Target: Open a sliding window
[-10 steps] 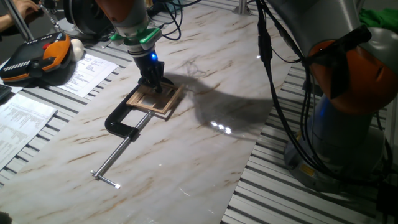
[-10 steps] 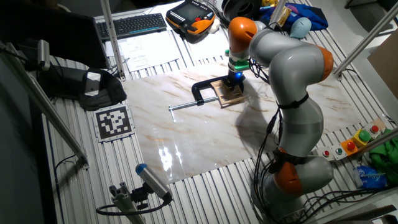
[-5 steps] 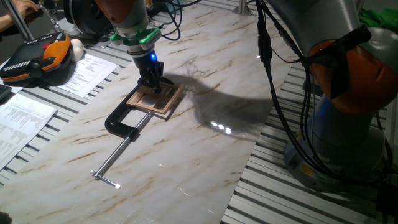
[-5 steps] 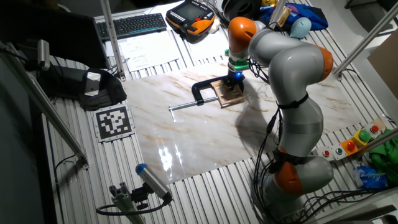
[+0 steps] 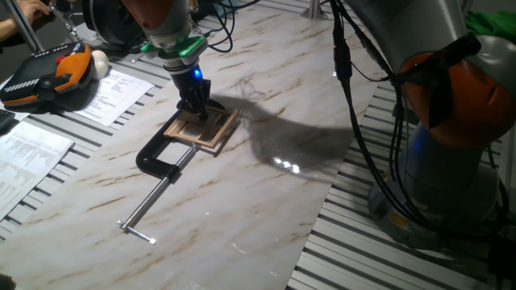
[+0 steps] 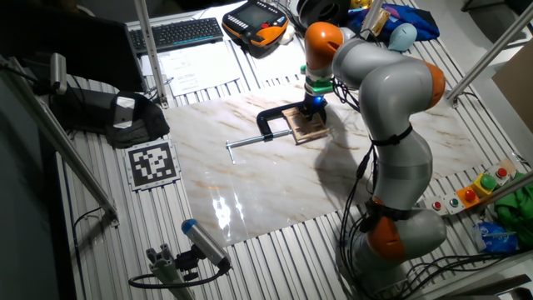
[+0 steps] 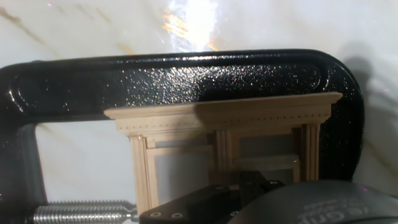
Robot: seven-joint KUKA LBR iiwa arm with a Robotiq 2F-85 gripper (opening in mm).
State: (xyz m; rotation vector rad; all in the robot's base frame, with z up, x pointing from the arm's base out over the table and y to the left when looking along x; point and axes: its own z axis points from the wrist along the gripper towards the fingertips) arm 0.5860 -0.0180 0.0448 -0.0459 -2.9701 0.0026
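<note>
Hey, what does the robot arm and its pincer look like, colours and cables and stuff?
The arm has rounded light-grey segments with orange bands at the joints. Black cables hang along it. Near the wrist sits a green ring, with a small blue light below. The pincer is black.

Pale matt wooden sliding window; speckled glossy black C-clamp.

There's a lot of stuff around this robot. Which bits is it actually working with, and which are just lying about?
In use:
sliding window, small wooden frame lying on the C-clamp
gripper, down on the window
black C-clamp, under the window

Lying about:
orange and black handheld controller
printed papers
keyboard
square black-and-white marker
</note>
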